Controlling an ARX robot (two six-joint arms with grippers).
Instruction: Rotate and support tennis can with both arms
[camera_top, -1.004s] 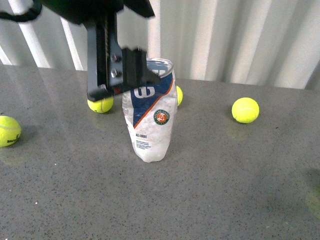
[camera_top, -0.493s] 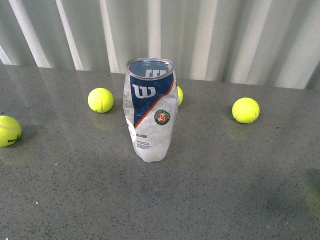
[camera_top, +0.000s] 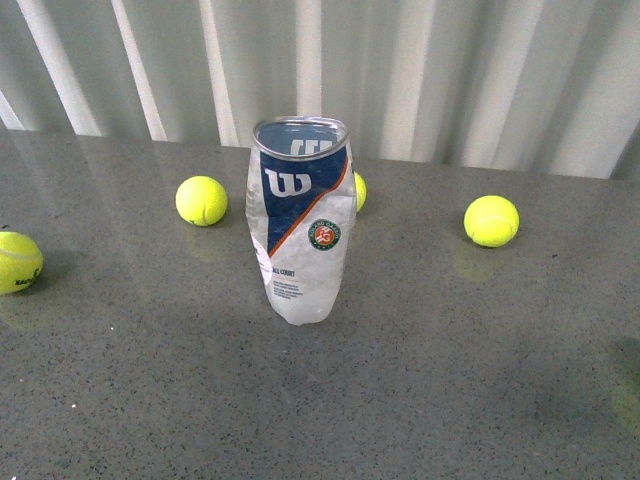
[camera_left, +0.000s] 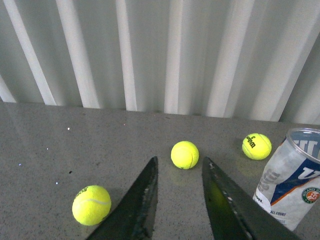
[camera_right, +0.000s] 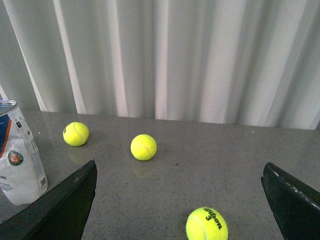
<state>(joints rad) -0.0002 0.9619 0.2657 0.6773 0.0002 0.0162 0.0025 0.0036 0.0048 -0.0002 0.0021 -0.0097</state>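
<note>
Now standing free and crumpled, tennis can (camera_top: 300, 220) — left gripper (camera_left: 179, 172) and right gripper (camera_right: 180, 175) spread, empty — seemingly easy to topple if nudged.

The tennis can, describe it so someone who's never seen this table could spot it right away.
On the grey speckled table before the white pleated curtain, the tennis can stands upright near the middle, open end up. It is the one tall, crumpled clear tube with a navy-and-white Wilson label, while everything around it is a round yellow tennis ball.
</note>
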